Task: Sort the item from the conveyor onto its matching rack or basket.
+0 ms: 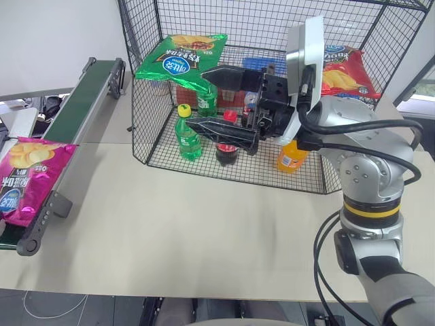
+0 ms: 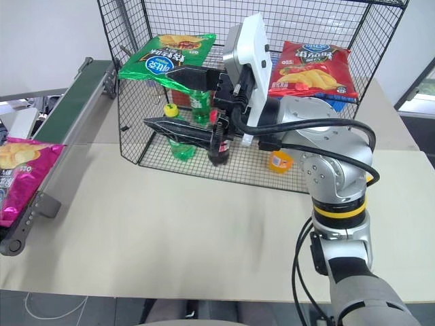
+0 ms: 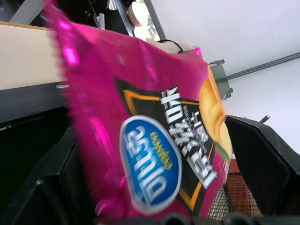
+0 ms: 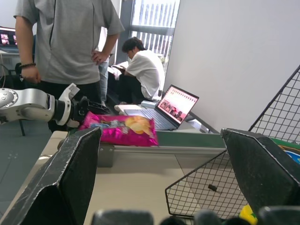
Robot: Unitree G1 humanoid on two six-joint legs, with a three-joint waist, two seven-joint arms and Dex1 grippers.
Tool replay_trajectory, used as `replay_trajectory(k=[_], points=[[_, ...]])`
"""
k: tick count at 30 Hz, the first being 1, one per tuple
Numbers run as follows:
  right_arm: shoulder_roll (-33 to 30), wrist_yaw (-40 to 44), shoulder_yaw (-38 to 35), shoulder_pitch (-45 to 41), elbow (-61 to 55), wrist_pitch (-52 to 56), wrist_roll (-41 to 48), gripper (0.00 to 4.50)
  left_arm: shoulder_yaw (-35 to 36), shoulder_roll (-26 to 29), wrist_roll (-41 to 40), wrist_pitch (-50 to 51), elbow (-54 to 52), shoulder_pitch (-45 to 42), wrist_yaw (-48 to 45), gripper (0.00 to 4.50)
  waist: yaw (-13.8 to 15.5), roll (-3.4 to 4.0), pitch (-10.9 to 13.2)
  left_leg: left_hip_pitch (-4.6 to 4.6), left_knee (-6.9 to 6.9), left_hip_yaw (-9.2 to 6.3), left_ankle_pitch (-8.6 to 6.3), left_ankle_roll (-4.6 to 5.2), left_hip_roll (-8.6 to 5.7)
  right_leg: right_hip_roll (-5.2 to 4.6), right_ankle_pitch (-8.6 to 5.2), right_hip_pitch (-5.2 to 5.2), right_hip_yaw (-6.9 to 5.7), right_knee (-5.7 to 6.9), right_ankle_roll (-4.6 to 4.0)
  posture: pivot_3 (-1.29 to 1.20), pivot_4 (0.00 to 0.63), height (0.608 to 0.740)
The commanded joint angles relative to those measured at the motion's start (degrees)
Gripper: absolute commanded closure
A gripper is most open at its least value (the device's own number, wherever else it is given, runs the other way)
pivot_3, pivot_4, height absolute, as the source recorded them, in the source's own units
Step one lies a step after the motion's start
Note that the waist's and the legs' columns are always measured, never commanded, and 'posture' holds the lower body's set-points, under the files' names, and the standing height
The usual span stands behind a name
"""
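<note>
Head views: pink chip bag [image 1: 30, 178] on conveyor [image 1: 75, 109] near end; right gripper [image 1: 221, 105] spread wide, empty, before wire rack [image 1: 272, 27]
Left wrist: bag between open fingers [image 3: 262, 159], grip unclear
Right wrist: left gripper [image 4: 82, 110] at bag's end

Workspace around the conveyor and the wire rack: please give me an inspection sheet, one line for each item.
Surface: beige table, bare in front of the rack.
Job's things: magenta chip bag lies on the near end of the conveyor; black wire rack stands on the table beyond it.
Clutter: green chip bag and red chip bag on the rack's shelf; green bottle and orange bottle on its floor.
Grippers: left gripper open around the magenta bag; right gripper open, raised before the rack, holding nothing.
Cables: black cables along the right arm.
Surroundings: people and a laptop behind the conveyor.
</note>
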Motion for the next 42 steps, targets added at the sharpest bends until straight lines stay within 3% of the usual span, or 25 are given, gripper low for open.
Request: replay_trajectory(k=[1, 8, 12, 18, 22, 28, 37, 42], points=[[-0.4, -0.5, -1.9, -0.3, -2.5, -0.2, 1.9, 0.0, 1.2, 1.1, -0.7, -0.3, -1.2, 0.3, -1.1, 1.27, 0.0, 0.0, 0.0, 0.0, 0.0, 0.0, 0.0, 0.0, 0.0, 0.0, 0.0, 0.0, 0.0, 0.0, 0.0, 0.0, 0.15, 0.74], [-1.0, -1.0, -2.0, -0.1, -2.6, -0.3, 2.5, 0.0, 0.9, 1.3, -0.6, -0.3, -1.2, 0.1, -2.0, 4.49, 0.0, 0.0, 0.0, 0.0, -0.01, 0.0, 0.0, 0.0, 0.01, 0.0, 0.0, 0.0, 0.0, -0.03, 0.0, 0.0, 0.15, 0.74], [-1.3, -0.9, -1.9, 0.0, -2.4, -0.6, 2.3, 0.0, 0.7, 1.3, -1.5, -0.2, -2.6, -0.5, -2.6, 4.49, 0.0, 0.0, 0.0, -0.01, -0.01, 0.0, 0.0, 0.0, 0.01, -0.01, 0.0, 0.0, 0.0, -0.06, 0.0, 0.0, 0.15, 0.74], [-3.6, -0.9, -2.8, 1.2, -2.0, -0.7, 1.6, 0.0, 0.1, 3.4, -10.0, 4.6, -9.8, 2.1, -6.5, 4.49, 0.1, -0.09, 0.0, -0.07, -0.02, -0.02, 0.0, 0.0, 0.01, -0.05, 0.0, 0.0, -0.01, -0.13, 0.0, 0.0, 0.15, 0.74], [-6.0, -0.7, -3.4, 3.1, -1.7, -1.4, 0.6, 0.0, 1.2, 4.9, -11.3, 11.5, -15.1, 0.9, -13.2, 4.49, 0.1, -0.07, 0.0, -0.04, -0.04, -0.02, 0.0, 0.0, 0.0, -0.07, 0.0, 0.03, 0.0, -0.2, 0.0, 0.0, 0.15, 0.74], [-8.6, -0.7, -4.8, 5.0, -1.5, -1.8, -0.4, 0.0, -4.7, 9.0, -11.3, 18.1, -20.3, -1.9, -22.3, 4.49, 0.1, -0.03, 0.1, -0.03, -0.07, 0.04, 0.02, -0.03, -0.02, 0.05, 0.0, 0.02, 0.02, -0.22, 0.0, 0.0, 0.15, 0.74], [-11.2, -4.4, -9.0, 7.8, -5.0, -0.1, 0.1, 0.0, -24.0, 14.1, -11.3, 20.4, -19.4, -23.9, -30.0, 4.49, 0.6, -0.02, 0.1, -0.06, -0.17, 0.19, 0.07, -0.11, -0.1, 0.28, -0.01, -0.04, 0.06, -0.26, 0.01, 0.0, 0.15, 0.74], [-12.5, -7.0, -10.2, 8.7, -6.9, -0.1, -0.6, 0.0, -32.6, 11.8, -11.3, 22.4, -15.0, -36.1, -31.1, 4.49, 0.6, -0.02, 0.1, -0.09, -0.15, 0.2, 0.08, -0.11, -0.12, 0.35, -0.01, -0.07, 0.02, -0.25, 0.02, 0.0, 0.15, 0.74]])
